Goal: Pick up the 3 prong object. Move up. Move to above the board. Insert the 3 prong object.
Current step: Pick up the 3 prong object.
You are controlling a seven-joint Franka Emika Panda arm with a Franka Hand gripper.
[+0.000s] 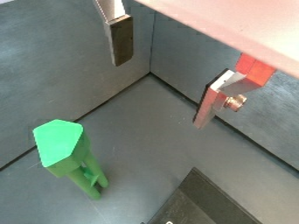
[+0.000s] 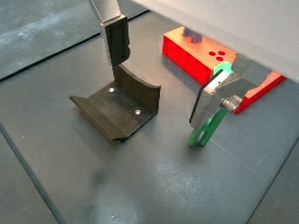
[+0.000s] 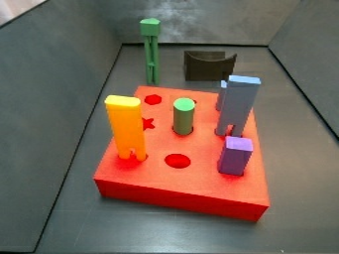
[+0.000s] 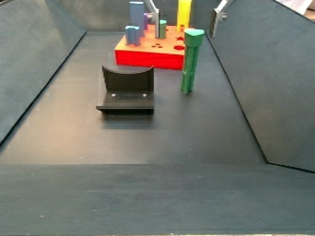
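Observation:
The 3 prong object is a slim green piece that stands upright on the dark floor beyond the board, next to the fixture. It also shows in a side view and in both wrist views. The board is a red slab carrying several pieces, and its corner shows in a wrist view. My gripper hangs above the floor with its jaws wide apart and nothing between them. The 3 prong object stands lower than the fingers and off to one side.
On the board stand an orange block, a short green cylinder, a grey-blue block and a small purple block. The fixture stands on the floor near the board. Dark walls enclose the floor.

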